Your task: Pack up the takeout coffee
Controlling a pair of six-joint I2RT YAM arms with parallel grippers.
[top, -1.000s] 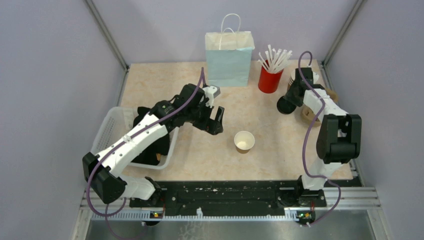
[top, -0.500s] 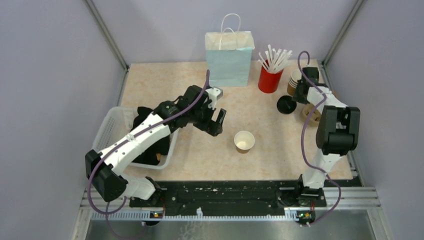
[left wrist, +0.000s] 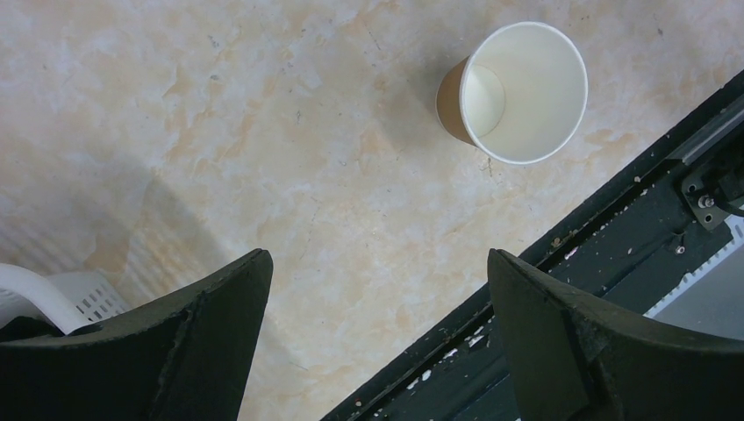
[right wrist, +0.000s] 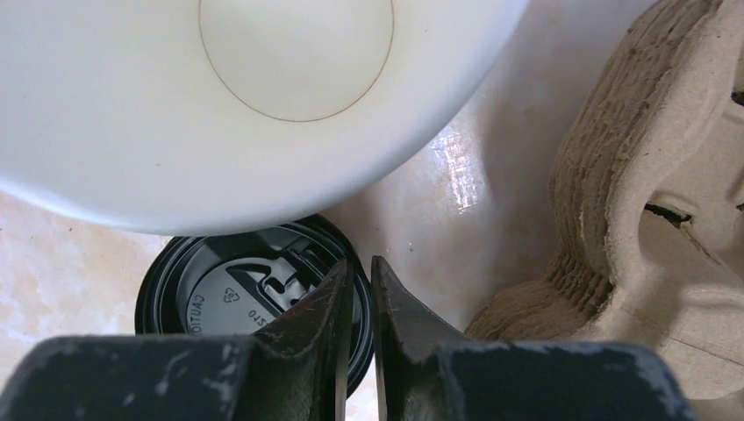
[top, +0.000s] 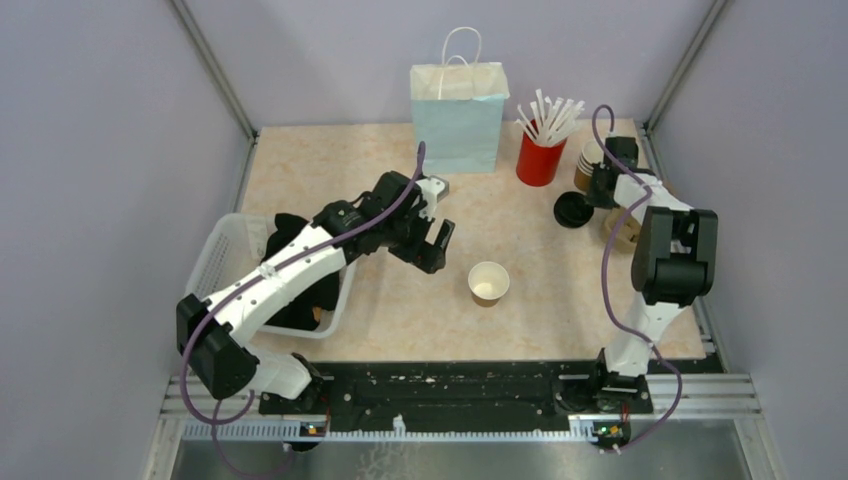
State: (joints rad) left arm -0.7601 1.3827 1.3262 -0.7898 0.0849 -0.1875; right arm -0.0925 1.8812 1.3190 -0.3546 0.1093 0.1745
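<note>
One takeout coffee cup [top: 488, 283] [left wrist: 522, 92], brown outside and white inside, stands upright and lidless mid-table. My left gripper [top: 435, 240] [left wrist: 377, 254] hovers open to its left, with nothing between the fingers. A stack of the same cups [top: 590, 160] stands at the back right, and its top cup [right wrist: 263, 88] fills the upper left of the right wrist view. A round black lid [top: 572, 208] [right wrist: 237, 298] lies flat on the table beside the stack. My right gripper [top: 598, 192] [right wrist: 361, 272] reaches down at the lid, its jaws nearly together astride the lid's right rim.
A pale blue paper bag [top: 459, 118] stands at the back, with a red cup of white straws [top: 540, 155] to its right. A cardboard cup carrier [top: 620, 228] [right wrist: 649, 175] lies close to the right gripper. A white basket [top: 225, 262] [left wrist: 35, 294] sits at the left.
The right gripper's jaws have narrowed from partly open to almost together on the lid's rim, and its wrist shifted slightly. The left gripper crept a little toward the open cup.
</note>
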